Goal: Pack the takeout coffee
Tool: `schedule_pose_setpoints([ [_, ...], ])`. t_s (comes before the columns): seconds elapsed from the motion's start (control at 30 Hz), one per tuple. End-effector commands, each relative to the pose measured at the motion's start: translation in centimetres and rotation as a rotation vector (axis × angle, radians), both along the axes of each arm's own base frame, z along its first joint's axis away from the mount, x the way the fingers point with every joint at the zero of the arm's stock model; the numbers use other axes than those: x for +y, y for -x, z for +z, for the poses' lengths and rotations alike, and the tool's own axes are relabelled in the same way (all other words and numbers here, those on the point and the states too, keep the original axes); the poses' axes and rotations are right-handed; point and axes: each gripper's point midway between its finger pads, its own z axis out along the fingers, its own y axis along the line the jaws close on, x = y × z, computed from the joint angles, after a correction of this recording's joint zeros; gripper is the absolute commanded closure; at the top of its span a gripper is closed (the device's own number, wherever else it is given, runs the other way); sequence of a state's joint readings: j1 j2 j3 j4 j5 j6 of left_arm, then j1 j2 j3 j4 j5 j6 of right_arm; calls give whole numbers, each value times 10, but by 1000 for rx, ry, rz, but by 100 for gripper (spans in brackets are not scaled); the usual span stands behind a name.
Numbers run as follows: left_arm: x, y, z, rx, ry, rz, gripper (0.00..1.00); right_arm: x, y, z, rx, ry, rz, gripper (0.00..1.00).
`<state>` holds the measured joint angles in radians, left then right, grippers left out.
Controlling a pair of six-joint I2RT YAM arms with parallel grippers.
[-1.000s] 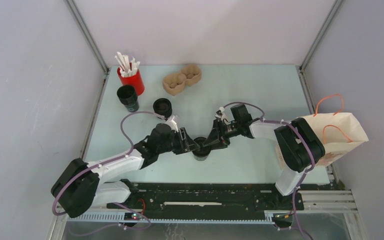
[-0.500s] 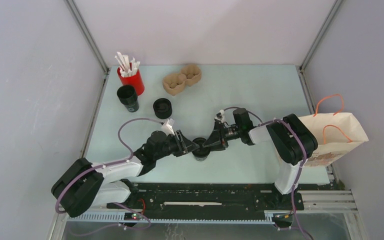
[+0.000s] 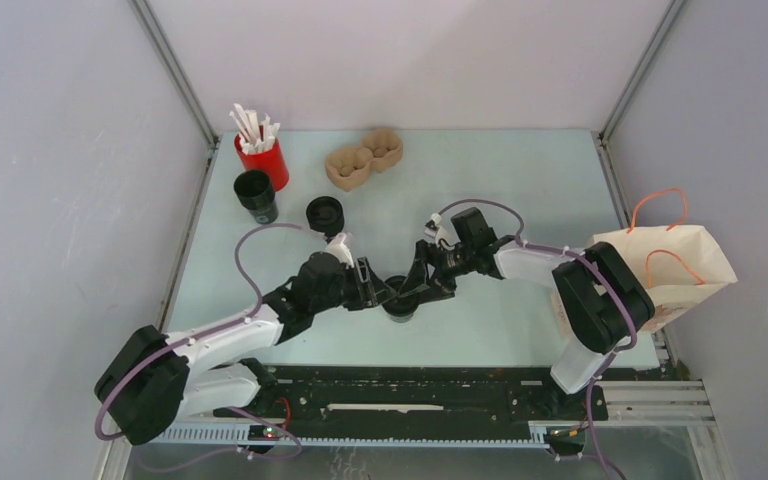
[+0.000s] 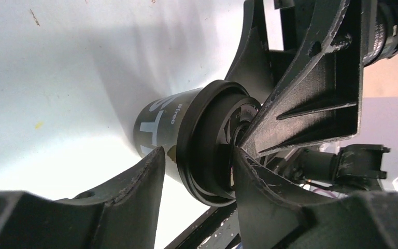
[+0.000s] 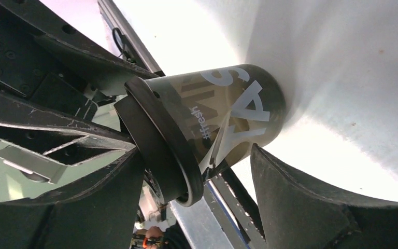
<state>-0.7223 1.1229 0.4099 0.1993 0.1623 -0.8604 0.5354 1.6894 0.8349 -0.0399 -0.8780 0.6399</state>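
The takeout coffee (image 3: 400, 301), a small black cup with white lettering and a black lid, stands upright on the table's near middle. My left gripper (image 3: 384, 293) reaches it from the left and my right gripper (image 3: 417, 289) from the right. In the left wrist view the cup (image 4: 158, 124) sits past my open left gripper (image 4: 197, 155), one finger beside the cup wall, the other at the lid top (image 4: 215, 150). A right finger (image 4: 311, 93) lies on the lid. In the right wrist view my right gripper (image 5: 197, 155) is wide open astride the cup (image 5: 233, 111).
A brown paper bag (image 3: 675, 270) with orange handles lies at the right edge. At the back left stand a red cup of white sticks (image 3: 263, 160), an open black cup (image 3: 255, 192) and a squat black round piece (image 3: 325, 213). A cardboard carrier (image 3: 363, 158) lies behind.
Both arms shifted a little while their grippers stayed at the cup. The right wrist moved slightly left and back. The cup stayed in place.
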Motion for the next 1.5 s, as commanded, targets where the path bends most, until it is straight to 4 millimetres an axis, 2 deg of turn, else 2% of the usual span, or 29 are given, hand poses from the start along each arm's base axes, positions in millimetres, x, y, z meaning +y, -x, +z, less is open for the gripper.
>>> schedule_pose_setpoints([
  [0.0,38,25,-55,115,-319,-65,44,-18,-6,-3,-83,102,23,17],
  [0.13,33,19,-50,103,-324,-78,44,-23,-23,17,-138,45,16,12],
  [0.2,31,18,-48,100,-324,-82,44,-18,-24,26,-145,-3,49,12],
  [0.43,31,19,-50,111,-329,-84,45,-4,-30,36,-132,-72,72,15],
  [0.5,31,19,-49,110,-326,-84,45,-3,-29,32,-118,-65,71,17],
  [0.63,30,17,-48,104,-331,-82,45,-4,-30,14,-67,-31,59,29],
  [0.73,30,17,-51,115,-336,-82,46,-6,-33,4,-58,-11,44,33],
  [0.9,38,26,-72,166,-368,-73,49,-13,-36,-28,14,75,-10,45],
  [1.03,51,40,-97,212,-393,-58,51,-23,-25,-54,68,108,-62,45],
  [1.1,56,46,-105,226,-403,-55,51,-28,-18,-66,89,137,-74,45],
  [1.17,57,49,-107,228,-406,-62,52,-27,-13,-69,90,149,-68,45],
  [1.23,53,49,-102,216,-393,-71,53,-23,-15,-57,58,133,-63,44],
  [1.37,44,43,-84,181,-362,-85,52,-16,-28,-18,-26,87,-55,40],
  [1.47,35,37,-65,145,-322,-91,49,-17,-34,6,-69,67,-55,30],
])
